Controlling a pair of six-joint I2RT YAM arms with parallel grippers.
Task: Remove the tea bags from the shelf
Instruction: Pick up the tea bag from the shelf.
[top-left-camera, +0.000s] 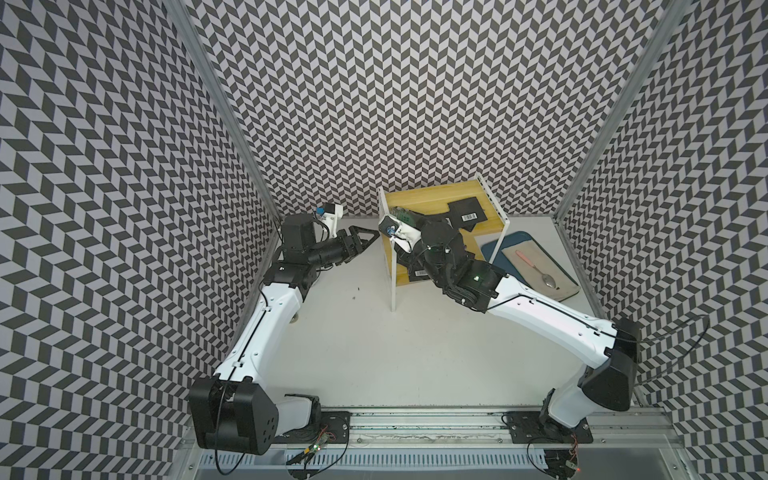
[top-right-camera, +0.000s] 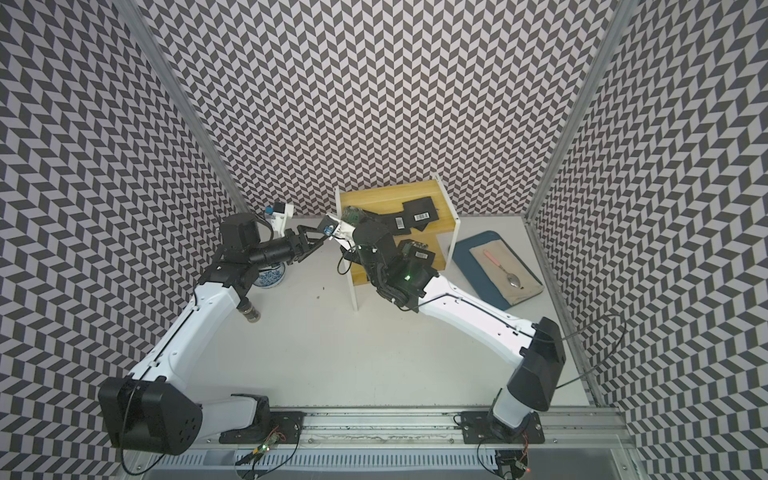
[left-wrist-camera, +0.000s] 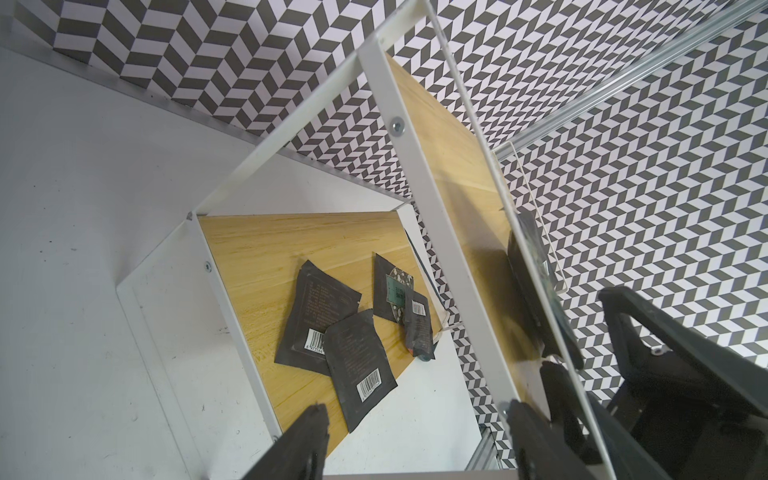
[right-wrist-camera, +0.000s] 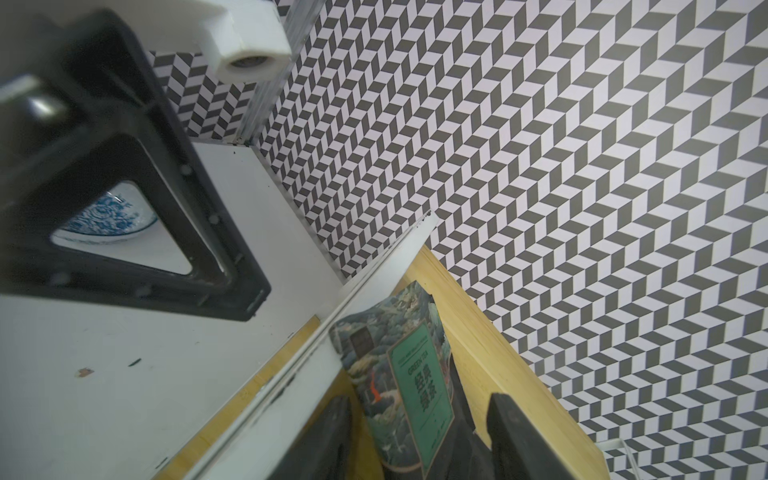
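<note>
Partly hidden, right gripper (right-wrist-camera: 419, 399) straddles a green tea bag (right-wrist-camera: 390, 353) on the shelf (right-wrist-camera: 478, 332), grip unclear; left gripper (left-wrist-camera: 415, 407) gapes empty.

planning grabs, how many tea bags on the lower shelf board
4: two overlapping black bags; beside them a green-faced bag, a fourth bag across it. More may hide underneath.

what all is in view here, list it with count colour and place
shelf: one, yellow boards, white frame, back of table
tea bags: four on lower board, black, one green-faced; overlapping black ones on top board, count unclear, plus one green-faced between the right gripper fingers
tray: one, blue, right of shelf
cloth: one, beige, on tray
spoon: one, pink handle, on cloth
bowl: one, blue-and-white, under left arm
jar: one, brown, beside left arm
left gripper: open, empty, left of shelf
right gripper: open, over top board
</note>
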